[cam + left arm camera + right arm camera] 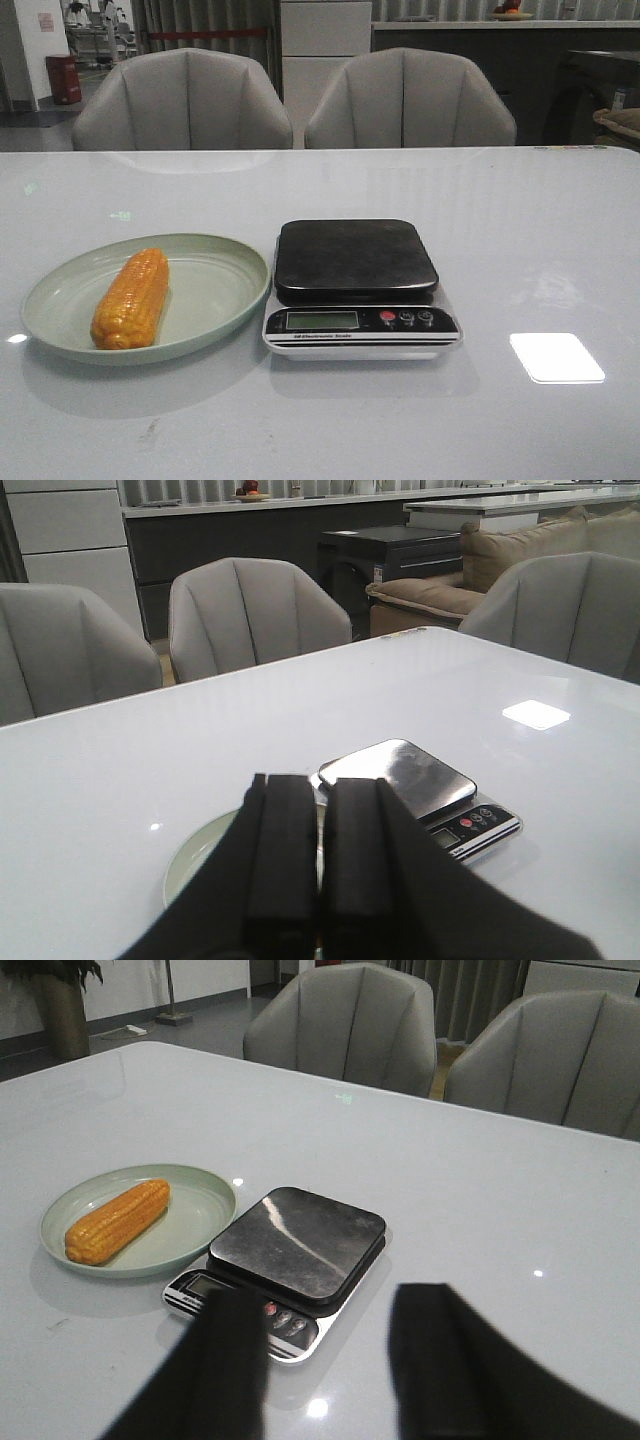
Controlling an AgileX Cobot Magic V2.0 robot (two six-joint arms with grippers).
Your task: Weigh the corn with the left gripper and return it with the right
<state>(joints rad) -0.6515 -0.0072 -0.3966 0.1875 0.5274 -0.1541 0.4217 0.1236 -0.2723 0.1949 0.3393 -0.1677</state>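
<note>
The orange-yellow corn (131,298) lies lengthwise on a pale green plate (215,290) at the table's left; it also shows in the right wrist view (117,1220). A kitchen scale (355,258) with a dark steel platform stands just right of the plate, its platform bare. My left gripper (320,805) is shut and empty, raised above the table, and its black fingers hide the corn in its own view. My right gripper (330,1305) is open and empty, hovering above the table in front of the scale (296,1242). Neither gripper shows in the front view.
The white glossy table (530,240) has two grey chairs (183,100) behind its far edge. A bright light reflection (556,357) lies on the table right of the scale. The plate's rim (185,855) peeks out beside the left fingers.
</note>
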